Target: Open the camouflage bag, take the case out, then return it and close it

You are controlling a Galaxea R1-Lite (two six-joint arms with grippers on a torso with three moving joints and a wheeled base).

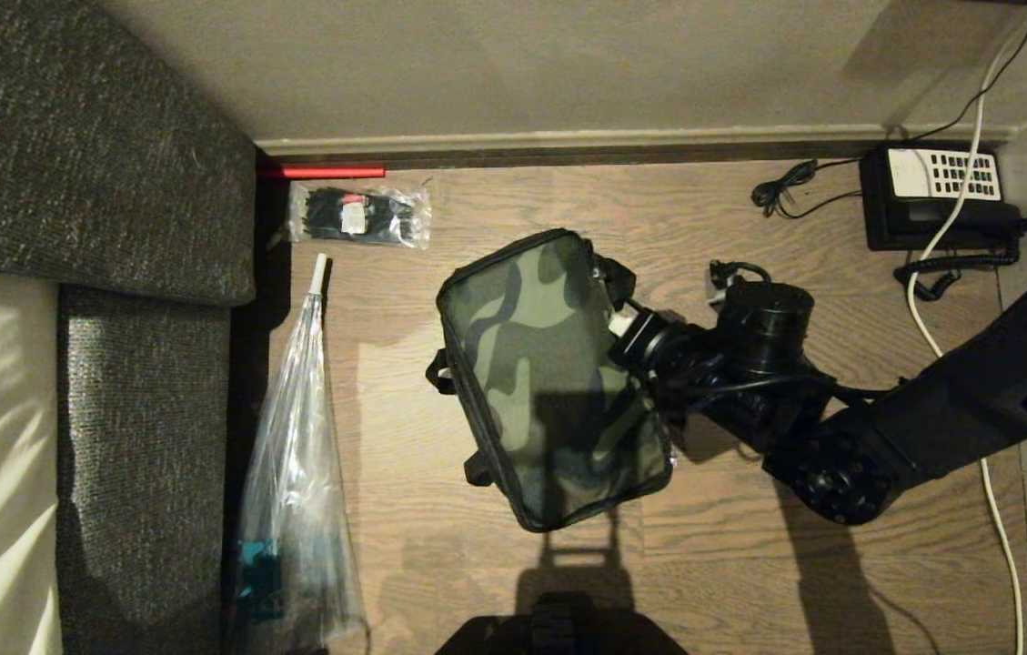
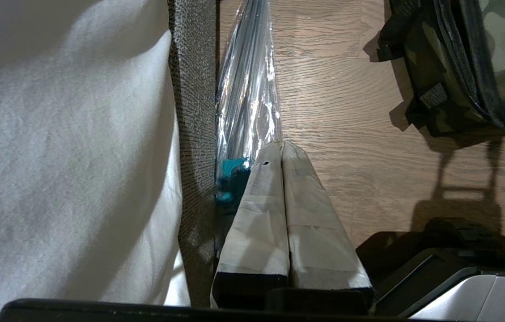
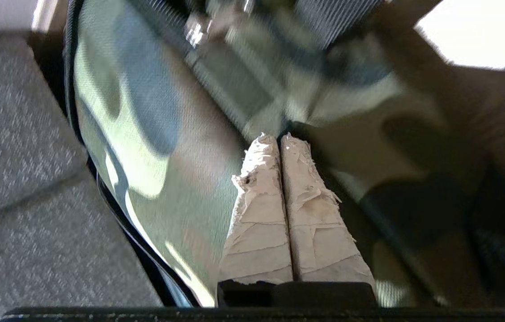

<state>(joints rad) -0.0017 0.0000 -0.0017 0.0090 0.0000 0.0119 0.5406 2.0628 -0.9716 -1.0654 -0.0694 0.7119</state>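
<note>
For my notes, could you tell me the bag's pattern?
Green-and-black camouflage bag, clearest in the head view.

A: The head view is dim and warm; the robot's shadow falls across the camouflage bag (image 1: pixel 549 373) and the wooden floor (image 1: pixel 731 537).

B: The right wrist view smears the bag's far end with motion blur, and a bright patch blows out one corner. The clear plastic bag (image 2: pixel 248 89) glints.

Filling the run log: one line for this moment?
soft camouflage bag: zipped, on wood floor | right gripper: shut at bag's edge | left gripper: shut, parked
</note>
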